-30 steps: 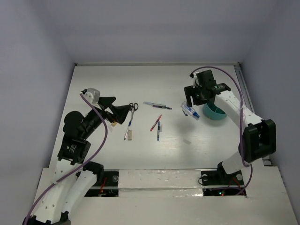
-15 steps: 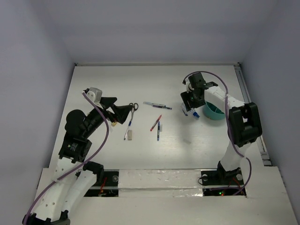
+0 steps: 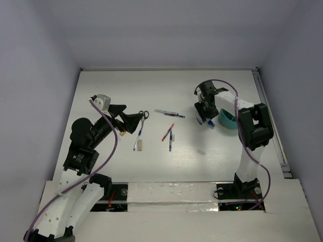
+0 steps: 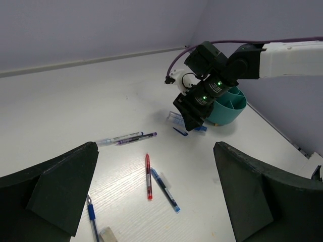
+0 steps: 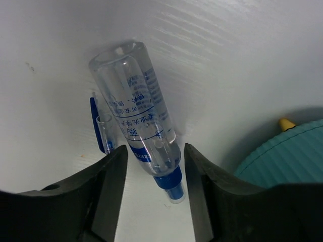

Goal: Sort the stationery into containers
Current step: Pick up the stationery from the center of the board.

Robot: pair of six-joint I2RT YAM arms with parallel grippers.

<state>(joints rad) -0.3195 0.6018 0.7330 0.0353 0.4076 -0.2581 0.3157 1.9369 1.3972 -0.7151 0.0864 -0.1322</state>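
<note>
Grasp step: right fingers (image 5: 103,194) spread astride the clear blue-capped bottle (image 5: 136,116) beside the teal tub (image 5: 285,151); next they must close squarely, then lift

Right wrist view: the teal tub (image 5: 290,151) is cut off by the right and bottom edges, a yellow tip (image 5: 286,123) shows only its point above the tub's wall, and the print on the clear bottle (image 5: 133,101) is large and partly legible.
</note>
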